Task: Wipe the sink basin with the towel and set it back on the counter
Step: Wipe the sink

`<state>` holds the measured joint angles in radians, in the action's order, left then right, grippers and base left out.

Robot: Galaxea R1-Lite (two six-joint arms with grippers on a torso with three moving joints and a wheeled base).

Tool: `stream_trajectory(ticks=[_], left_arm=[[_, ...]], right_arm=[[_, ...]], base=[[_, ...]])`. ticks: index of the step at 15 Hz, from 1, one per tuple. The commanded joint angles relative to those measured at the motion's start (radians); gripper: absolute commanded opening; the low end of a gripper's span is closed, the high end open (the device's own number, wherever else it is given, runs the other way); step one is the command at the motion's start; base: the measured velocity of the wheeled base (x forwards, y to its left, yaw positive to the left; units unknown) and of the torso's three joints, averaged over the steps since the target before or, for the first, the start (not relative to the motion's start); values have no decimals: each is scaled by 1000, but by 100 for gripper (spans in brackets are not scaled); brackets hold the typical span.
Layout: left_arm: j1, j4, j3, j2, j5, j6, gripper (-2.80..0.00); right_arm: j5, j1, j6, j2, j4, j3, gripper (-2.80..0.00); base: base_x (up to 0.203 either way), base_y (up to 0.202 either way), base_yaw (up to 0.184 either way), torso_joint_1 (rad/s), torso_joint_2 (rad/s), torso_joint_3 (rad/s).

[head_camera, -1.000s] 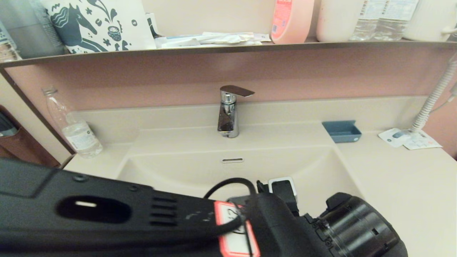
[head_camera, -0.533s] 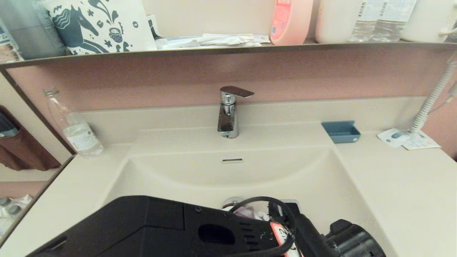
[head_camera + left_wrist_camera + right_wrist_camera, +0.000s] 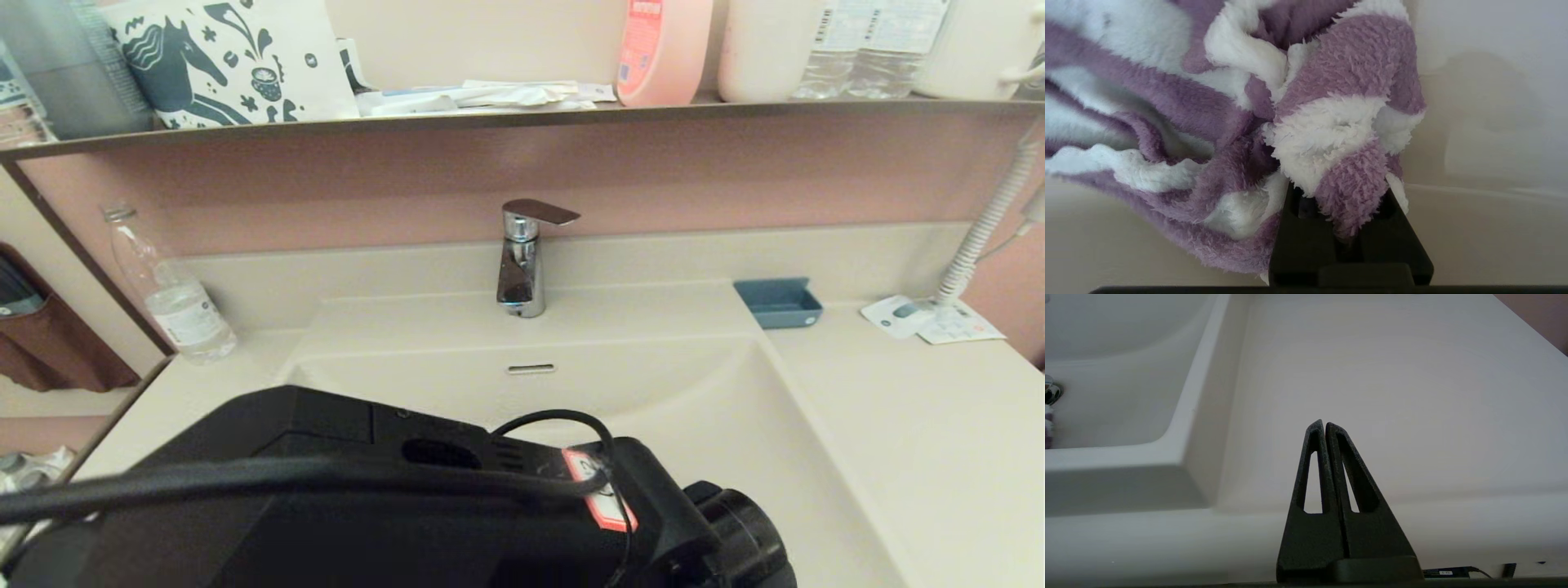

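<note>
The purple-and-white striped towel (image 3: 1216, 110) is bunched up in the left wrist view. My left gripper (image 3: 1345, 192) is shut on a fold of it, down inside the cream sink basin (image 3: 669, 384). From the head camera my left arm (image 3: 408, 506) covers the basin's front, hiding the towel, the drain and the gripper. My right gripper (image 3: 1325, 424) is shut on nothing and hovers over the counter (image 3: 1412, 375), to the right of the basin near the front edge. A sliver of the towel (image 3: 1048, 428) shows at the basin floor in the right wrist view.
A chrome faucet (image 3: 521, 269) stands behind the basin. A water bottle (image 3: 175, 302) sits on the left counter, a blue soap dish (image 3: 780, 302) and papers with a coiled cord (image 3: 931, 318) on the right. A dark-edged shelf (image 3: 522, 114) with bottles runs above.
My left arm has swept from the basin's right side toward the left and front, still holding the towel. The drain that showed half a second ago is covered again.
</note>
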<state>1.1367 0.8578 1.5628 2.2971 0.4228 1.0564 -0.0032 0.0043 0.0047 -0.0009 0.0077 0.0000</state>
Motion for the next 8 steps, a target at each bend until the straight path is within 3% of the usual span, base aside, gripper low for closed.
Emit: stream_trajectory(ticks=[1, 5, 7, 8], left_arm=[[-51, 6, -80, 0, 8, -5, -280], [-163, 0, -234, -35, 77, -95, -280], [-212, 0, -263, -69, 95, -172, -280], [-241, 1, -271, -68, 153, -203, -280]], right_arm=[[0, 0, 0, 1, 0, 0, -280], [0, 0, 0, 1, 0, 0, -280], [0, 0, 0, 1, 0, 0, -280], [0, 0, 0, 1, 0, 0, -280]], base=[[0, 0, 0, 0, 0, 0], [0, 0, 0, 0, 0, 0], [0, 0, 0, 0, 0, 0], [0, 0, 0, 0, 0, 0]])
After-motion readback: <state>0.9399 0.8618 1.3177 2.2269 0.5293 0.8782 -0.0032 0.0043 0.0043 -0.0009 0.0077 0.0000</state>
